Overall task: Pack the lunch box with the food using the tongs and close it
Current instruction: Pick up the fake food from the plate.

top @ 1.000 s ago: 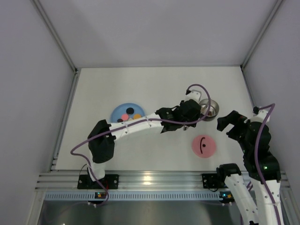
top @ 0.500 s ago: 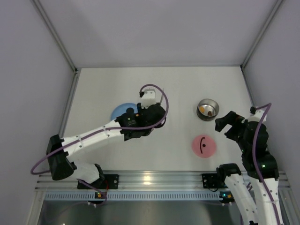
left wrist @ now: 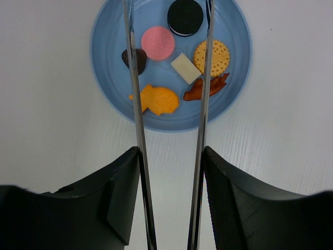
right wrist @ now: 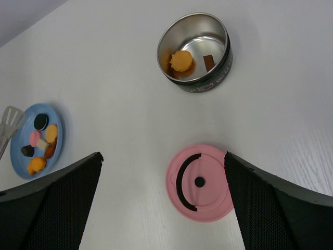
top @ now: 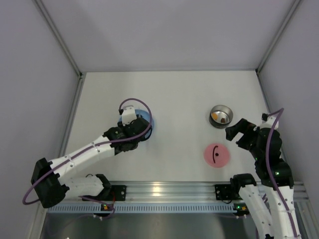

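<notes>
While the left gripper hung above the light-blue plate, its jaws were clenched on the tongs, one slim silver arm pressed against each finger. The two arms ran forward over the plate, spread apart, with nothing caught between them.

Food on the plate, seven pieces:
- one black sandwich cookie, at the far rim;
- one pink round piece, just beside it;
- one dark heart-shaped piece, partly under the left tong arm;
- one cream rectangle, near the middle;
- one round yellow cracker, crossed by the right tong arm;
- one reddish-brown strip, touching the cracker's near edge;
- one orange fish-shaped piece, nearest the gripper.

Lunch box: steel, round, upright and uncovered on the white table, well apart from the plate, toward the right arm. Contents: one orange piece and one small brown piece, side by side on the bottom.

Lid: pink, flat on the table, black handle mark facing up, near the lunch box but not touching it.

Right gripper: jaws released and spread wide, holding nothing, raised above the table near the lid.
</notes>
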`<state>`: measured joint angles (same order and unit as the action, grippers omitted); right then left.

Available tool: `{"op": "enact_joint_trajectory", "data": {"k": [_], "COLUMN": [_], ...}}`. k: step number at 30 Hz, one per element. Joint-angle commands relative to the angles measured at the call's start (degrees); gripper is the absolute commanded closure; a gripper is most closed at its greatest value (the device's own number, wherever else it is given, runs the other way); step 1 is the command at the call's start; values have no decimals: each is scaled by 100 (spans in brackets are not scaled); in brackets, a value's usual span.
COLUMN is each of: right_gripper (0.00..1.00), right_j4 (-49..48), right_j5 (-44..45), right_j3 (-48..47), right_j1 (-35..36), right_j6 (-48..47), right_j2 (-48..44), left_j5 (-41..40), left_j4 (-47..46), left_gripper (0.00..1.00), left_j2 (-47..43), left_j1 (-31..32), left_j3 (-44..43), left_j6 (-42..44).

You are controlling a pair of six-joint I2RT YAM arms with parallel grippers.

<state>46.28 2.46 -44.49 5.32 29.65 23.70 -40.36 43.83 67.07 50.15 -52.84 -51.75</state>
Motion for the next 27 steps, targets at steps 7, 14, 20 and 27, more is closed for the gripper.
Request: {"op": "enact_joint_trajectory", "data": {"k": [7,14,20,27], "right_gripper": [1,0,0,0], "right_j4": [-348,-383,-392,-383], "right_j5": [-61,-79,-79,-70], "right_j3": [37,46,90,90], "right_j1": [-84,-84,-84,-93], "right_j6": [15,15,6,-12], "right_j2": [29,46,38,47], "left_j5": [318,502,608,740], "left_j4": [-551,-1017,-1386,-1509], "left_gripper": [44,44,45,46], "left_j2": [298,508,746,966], "left_j1": [-225,-401,-541,-620], "left_j3": [142,292,283,195], "left_j6": [138,384,560,631]}}
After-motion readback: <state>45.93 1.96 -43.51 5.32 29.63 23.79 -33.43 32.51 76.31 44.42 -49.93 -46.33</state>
